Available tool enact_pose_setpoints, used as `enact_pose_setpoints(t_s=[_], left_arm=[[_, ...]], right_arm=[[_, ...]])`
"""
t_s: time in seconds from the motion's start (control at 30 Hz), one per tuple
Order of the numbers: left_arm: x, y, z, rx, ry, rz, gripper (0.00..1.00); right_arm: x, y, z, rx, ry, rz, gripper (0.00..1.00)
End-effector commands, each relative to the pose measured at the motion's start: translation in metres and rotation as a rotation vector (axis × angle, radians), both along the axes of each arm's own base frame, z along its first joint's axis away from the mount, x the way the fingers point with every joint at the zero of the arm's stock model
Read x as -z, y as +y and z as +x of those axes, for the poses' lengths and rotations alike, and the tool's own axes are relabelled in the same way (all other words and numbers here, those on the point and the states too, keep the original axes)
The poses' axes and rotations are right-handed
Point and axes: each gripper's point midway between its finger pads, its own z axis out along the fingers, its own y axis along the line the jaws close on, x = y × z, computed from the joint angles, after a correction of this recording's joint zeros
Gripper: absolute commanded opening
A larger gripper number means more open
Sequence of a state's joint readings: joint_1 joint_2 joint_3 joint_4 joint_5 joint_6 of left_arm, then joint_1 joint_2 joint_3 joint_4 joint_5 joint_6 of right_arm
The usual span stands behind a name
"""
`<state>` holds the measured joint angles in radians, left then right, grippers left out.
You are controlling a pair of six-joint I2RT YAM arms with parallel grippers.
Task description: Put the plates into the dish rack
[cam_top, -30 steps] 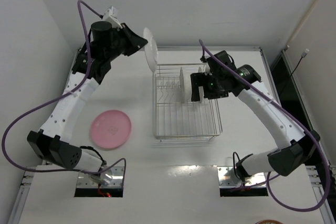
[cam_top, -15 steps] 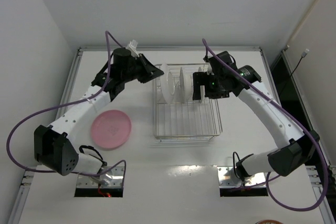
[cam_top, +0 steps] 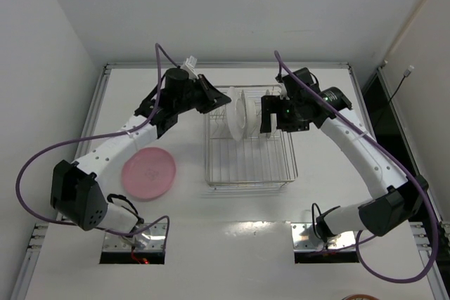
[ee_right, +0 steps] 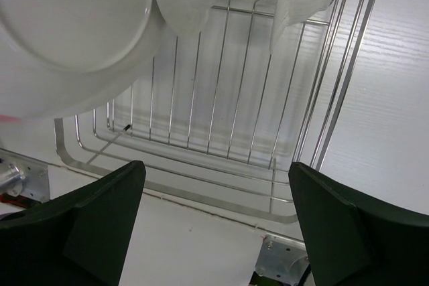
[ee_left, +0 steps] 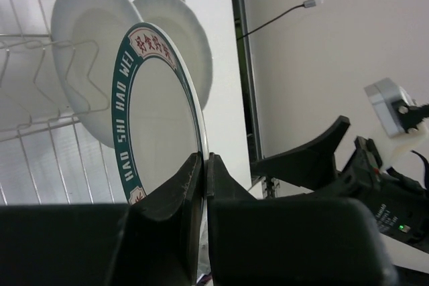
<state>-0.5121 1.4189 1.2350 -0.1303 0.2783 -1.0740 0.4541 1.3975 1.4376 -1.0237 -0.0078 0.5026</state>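
Note:
My left gripper (cam_top: 221, 101) (ee_left: 204, 160) is shut on the rim of a white plate with a dark lettered rim (ee_left: 157, 125) (cam_top: 233, 121). It holds the plate upright inside the dish rack (cam_top: 249, 183). Two white plates (ee_left: 87, 65) (ee_left: 184, 38) stand on edge just beyond it among the tines. My right gripper (cam_top: 270, 116) (ee_right: 214, 169) hangs open over the rack's right side, and nothing sits between its fingers. Below it are white plates (ee_right: 74, 25) and the rack's wire floor (ee_right: 221, 125). A pink plate (cam_top: 148, 172) lies flat on the table left of the rack.
The rack stands mid-table between both arms. White walls close the back and left; the table's right edge (cam_top: 362, 103) runs along a dark gap. Two mounting plates (cam_top: 133, 240) (cam_top: 327, 240) sit at the near edge.
My left arm has swung the lettered plate down from above the rack's back left corner into the rack, beside the standing white plates. The right arm has barely moved.

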Motion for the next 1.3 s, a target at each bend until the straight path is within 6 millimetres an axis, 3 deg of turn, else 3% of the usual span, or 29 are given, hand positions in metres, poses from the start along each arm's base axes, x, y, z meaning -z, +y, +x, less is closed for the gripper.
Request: enact_pose_setpoints(t_s=[0.0, 0.37, 0.53, 0.63, 0.67, 0.7, 0.77, 0.83, 0.87, 0.93, 0.97, 1.1, 1.27], left_arm=[[-0.012, -0.002, 0.007, -0.023, -0.048, -0.022, 0.00], [0.023, -0.007, 0.023, -0.028, -0.004, 0.055, 0.00], [0.062, -0.019, 0.037, 0.025, 0.053, 0.142, 0.00], [0.067, -0.022, 0.044, 0.047, 0.068, 0.192, 0.00], [0.060, -0.026, 0.047, 0.060, 0.066, 0.184, 0.00], [0.068, -0.030, 0.050, 0.078, 0.081, 0.199, 0.04], [0.066, -0.036, 0.050, 0.115, 0.098, 0.206, 0.15], [0.046, -0.040, 0.059, 0.117, 0.059, 0.198, 0.23], [0.036, -0.046, 0.056, 0.133, 0.040, 0.184, 0.36], [0.017, -0.050, 0.062, 0.130, 0.000, 0.165, 0.53], [0.011, -0.055, 0.058, 0.150, -0.006, 0.157, 0.68], [-0.010, -0.071, 0.056, 0.187, -0.038, 0.133, 0.69], [-0.017, -0.067, 0.054, 0.182, -0.046, 0.145, 0.71]], right_arm=[[-0.009, -0.001, 0.000, 0.018, -0.027, 0.034, 0.87], [-0.007, -0.007, -0.003, 0.023, -0.017, 0.031, 0.87], [-0.007, -0.008, -0.002, 0.026, -0.014, 0.039, 0.87], [-0.004, -0.008, -0.003, 0.027, -0.005, 0.035, 0.87], [-0.004, -0.009, -0.003, 0.031, -0.002, 0.042, 0.87], [-0.001, -0.010, -0.004, 0.031, 0.006, 0.039, 0.87], [-0.005, -0.010, -0.003, 0.030, -0.011, 0.046, 0.87], [0.002, -0.013, -0.004, 0.040, 0.006, 0.039, 0.87], [-0.002, -0.011, -0.004, 0.034, -0.009, 0.053, 0.87], [0.001, -0.010, -0.006, 0.029, 0.004, 0.056, 0.87], [0.000, -0.010, -0.004, 0.029, -0.005, 0.060, 0.87], [0.002, -0.008, -0.001, 0.029, -0.006, 0.060, 0.87], [0.000, -0.009, 0.002, 0.033, -0.012, 0.071, 0.87]])
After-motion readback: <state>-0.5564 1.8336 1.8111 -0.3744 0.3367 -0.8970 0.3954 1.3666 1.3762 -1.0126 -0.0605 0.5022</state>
